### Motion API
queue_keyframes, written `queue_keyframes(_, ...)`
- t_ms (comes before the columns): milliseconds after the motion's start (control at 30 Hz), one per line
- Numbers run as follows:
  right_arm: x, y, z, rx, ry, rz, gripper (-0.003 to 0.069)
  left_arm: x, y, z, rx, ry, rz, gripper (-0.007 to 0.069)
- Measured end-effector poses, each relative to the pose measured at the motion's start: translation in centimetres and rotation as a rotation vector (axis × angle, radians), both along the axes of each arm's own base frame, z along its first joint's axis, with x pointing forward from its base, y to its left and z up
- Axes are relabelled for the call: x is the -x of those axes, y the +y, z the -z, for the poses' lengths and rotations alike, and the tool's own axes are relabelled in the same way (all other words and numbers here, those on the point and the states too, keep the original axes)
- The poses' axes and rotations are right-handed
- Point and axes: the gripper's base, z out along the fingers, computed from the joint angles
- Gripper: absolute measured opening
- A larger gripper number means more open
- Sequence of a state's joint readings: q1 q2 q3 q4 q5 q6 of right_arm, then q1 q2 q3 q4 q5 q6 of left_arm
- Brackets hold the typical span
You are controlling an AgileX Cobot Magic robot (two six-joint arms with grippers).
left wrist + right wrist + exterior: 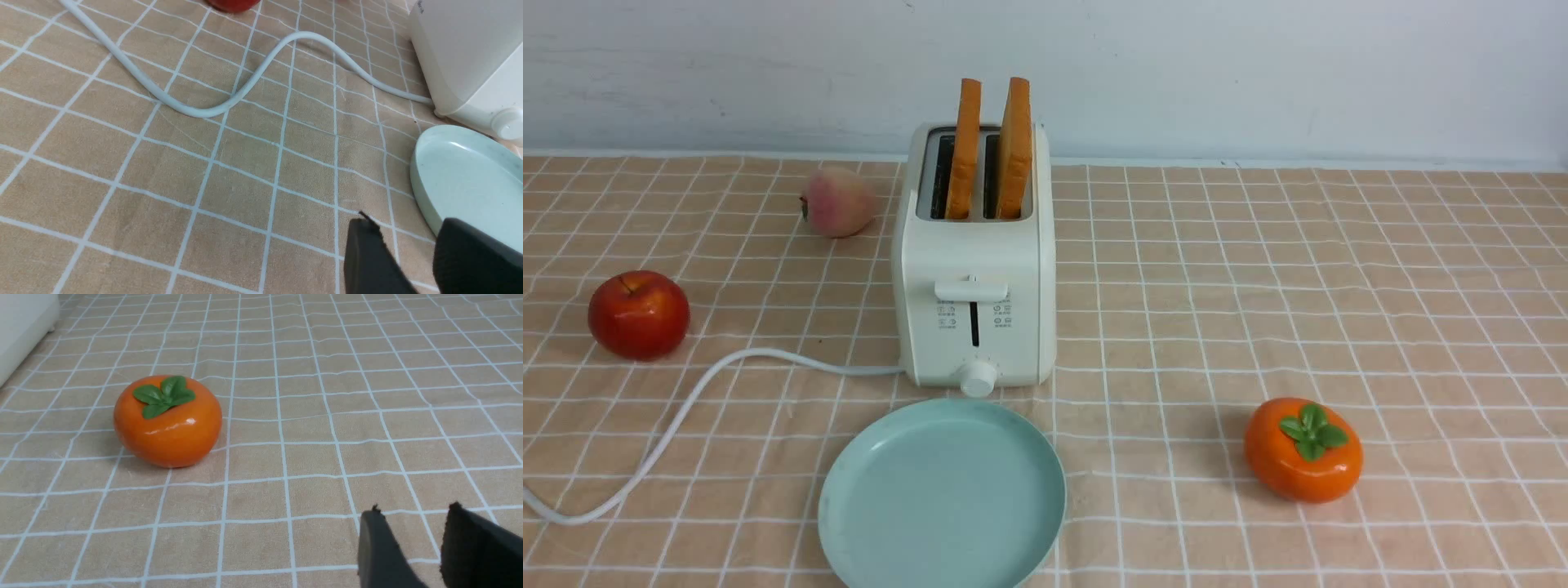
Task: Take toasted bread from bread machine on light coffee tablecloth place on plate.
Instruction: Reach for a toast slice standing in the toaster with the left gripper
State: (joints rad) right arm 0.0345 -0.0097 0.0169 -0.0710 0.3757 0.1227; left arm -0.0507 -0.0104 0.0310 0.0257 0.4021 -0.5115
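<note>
Where the left gripper (404,223) hangs: low over the tablecloth (229,192), its two black fingers (367,253) parted with nothing between them.
right gripper (414,508): likewise low over the cloth, fingers (380,547) spread apart, gripping nothing.
plate (421,192): just beside the left gripper; its pale rim curves past one finger, and I cannot tell whether that finger overhangs the rim.
open cloth by the left gripper: a broad flat stretch on the side away from the plate, reaching as far as the cord.
open cloth by the right gripper: wide and flat straight ahead, to the far edge of its view.
persimmon (167,420): ahead of the right gripper, off toward the bread machine's side, well apart from the fingers.
cord (204,108): beyond the left gripper's open stretch, lying in a loose curve and running into the bread machine's base.
bread machine (457,61): past the plate from the left gripper; its knob (508,124) is near the plate's far rim, with a thin strip of cloth between.
toasted bread (968,147): two slices upright, one in each slot, upper halves standing clear of the top edge with free air above; outside both wrist views.
apple (639,314): farther than the cord from the left gripper, well apart from the bread machine.
peach (837,202): farther still, near the bread machine's back corner.
wall (1258,73): meets the cloth's far edge just behind the bread machine.
</note>
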Motion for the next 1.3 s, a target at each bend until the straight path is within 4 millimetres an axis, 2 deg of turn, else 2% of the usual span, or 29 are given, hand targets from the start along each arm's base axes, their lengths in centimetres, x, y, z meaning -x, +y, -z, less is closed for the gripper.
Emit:
queue_keyframes(567, 0.0, 0.0, 0.0, 0.0, 0.0, 0.0, 0.024, 0.0, 0.0, 0.0, -0.009, -0.001, 0.0, 0.0238)
queue_keyframes(767, 0.0, 0.0, 0.0, 0.0, 0.0, 0.0, 0.024, -0.2, 0.1, -0.5, -0.03, -0.054, 0.0, 0.0238)
queue_keyframes(1100, 0.0, 0.0, 0.0, 0.006, 0.0, 0.0, 0.0241, -0.5, -0.3, -2.6, 0.294, -0.277, -0.017, 0.0238)
queue_keyframes(1300, 0.0, -0.1, 0.0, 0.015, -0.002, 0.002, 0.0241, -0.5, 0.0, -3.9, 0.392, -0.411, -0.044, 0.0236)
